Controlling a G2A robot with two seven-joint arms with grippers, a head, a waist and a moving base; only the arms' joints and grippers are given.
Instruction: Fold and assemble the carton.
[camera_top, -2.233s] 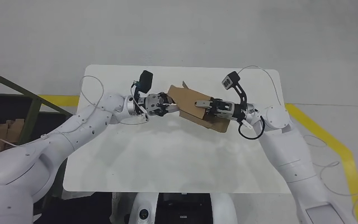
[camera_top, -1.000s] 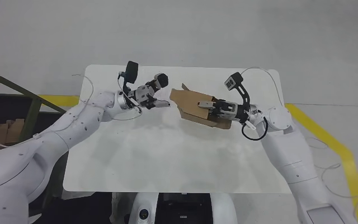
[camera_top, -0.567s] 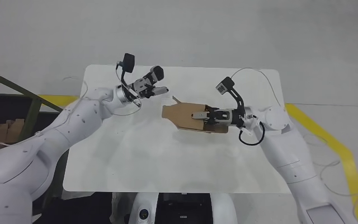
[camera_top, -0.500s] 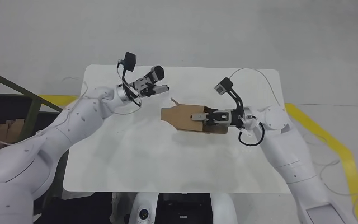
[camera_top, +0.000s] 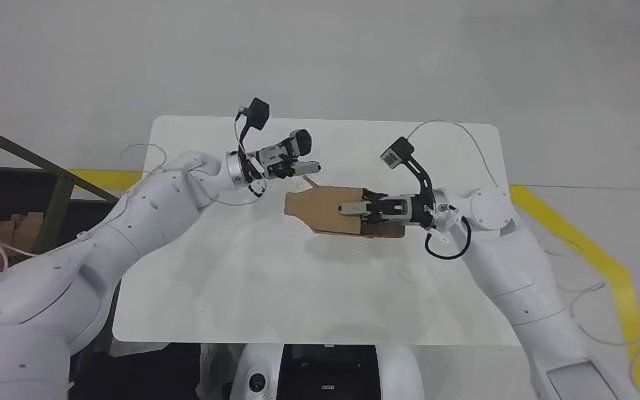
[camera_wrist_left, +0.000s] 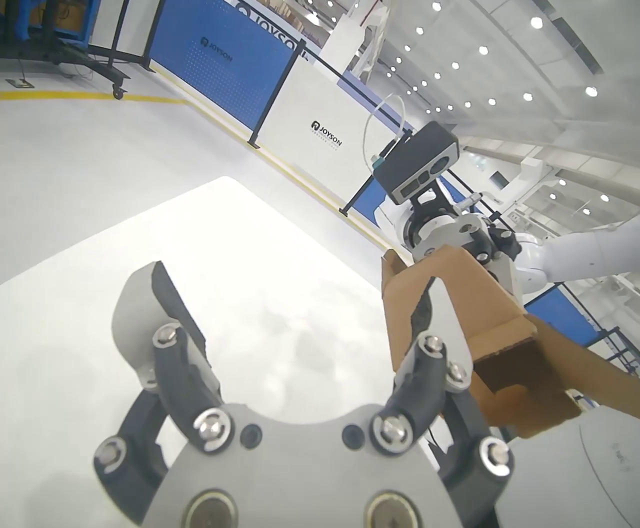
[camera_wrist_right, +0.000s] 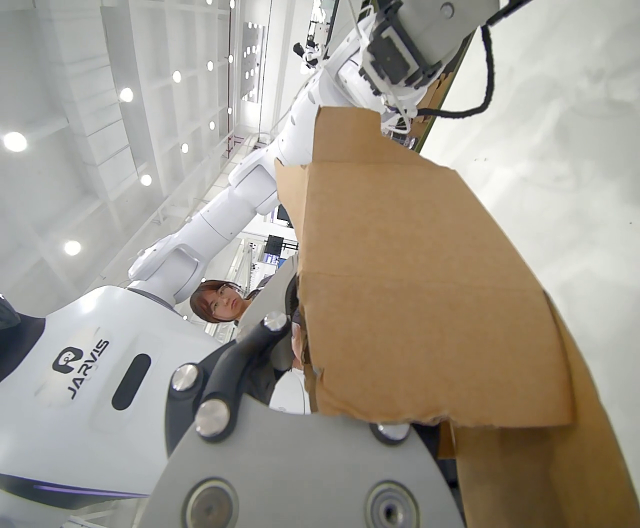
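- Pinching the brown carton (camera_top: 310, 206) tight with the right gripper (camera_top: 345, 208).
- Holding it over the white table (camera_top: 300, 290), near the middle.
- Holding the left gripper (camera_top: 310, 167) wide open, with nothing in it, just beside the carton's end.

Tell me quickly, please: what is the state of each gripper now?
Left gripper: open, holding nothing.
Right gripper: closed on the carton.

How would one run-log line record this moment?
left jaws: open, beside carton | right jaws: shut on carton | carton: over table
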